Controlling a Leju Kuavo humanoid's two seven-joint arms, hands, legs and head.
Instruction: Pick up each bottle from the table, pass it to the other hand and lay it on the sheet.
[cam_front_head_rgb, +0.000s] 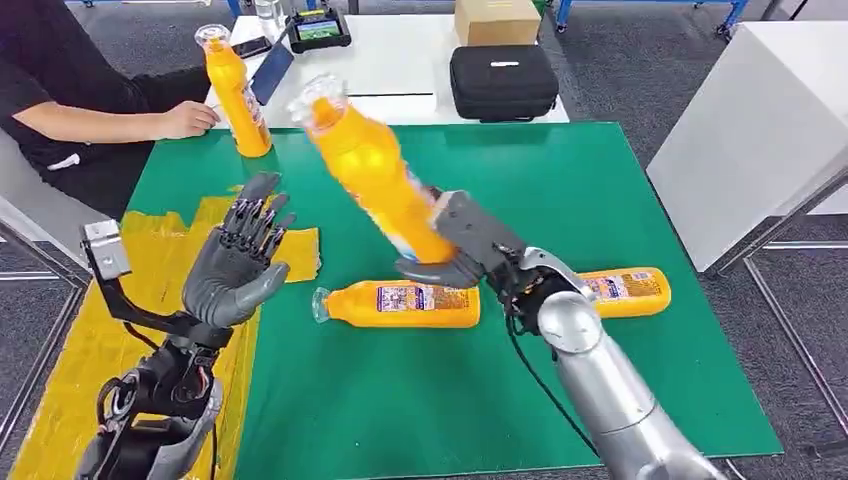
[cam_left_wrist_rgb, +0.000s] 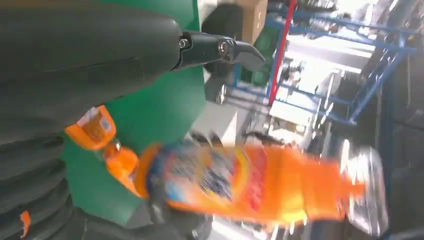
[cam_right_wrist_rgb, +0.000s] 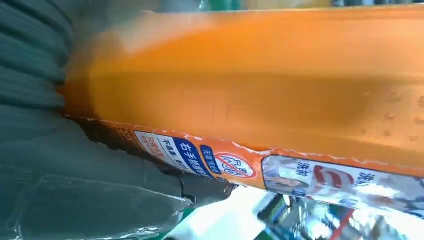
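My right hand (cam_front_head_rgb: 470, 245) grips an orange bottle (cam_front_head_rgb: 375, 175) by its lower end and holds it tilted above the green table (cam_front_head_rgb: 600, 180), cap toward the far left. That bottle (cam_right_wrist_rgb: 260, 85) fills the right wrist view, and the left wrist view has it (cam_left_wrist_rgb: 250, 185) blurred in front of my left hand (cam_left_wrist_rgb: 75, 60). My left hand (cam_front_head_rgb: 238, 262) is raised and open, palm toward the bottle, a short gap away, over the yellow sheet (cam_front_head_rgb: 80, 350). Two more orange bottles lie on the table, one (cam_front_head_rgb: 400, 304) below the held one and one (cam_front_head_rgb: 625, 291) behind my right forearm. Another bottle (cam_front_head_rgb: 235, 95) stands upright at the far left.
A person in black (cam_front_head_rgb: 60, 100) sits at the far left with a hand (cam_front_head_rgb: 185, 119) beside the upright bottle. Beyond the green mat a white table bears a black case (cam_front_head_rgb: 503, 82), a cardboard box (cam_front_head_rgb: 497, 20) and a small device (cam_front_head_rgb: 318, 28). A white cabinet (cam_front_head_rgb: 760, 130) stands right.
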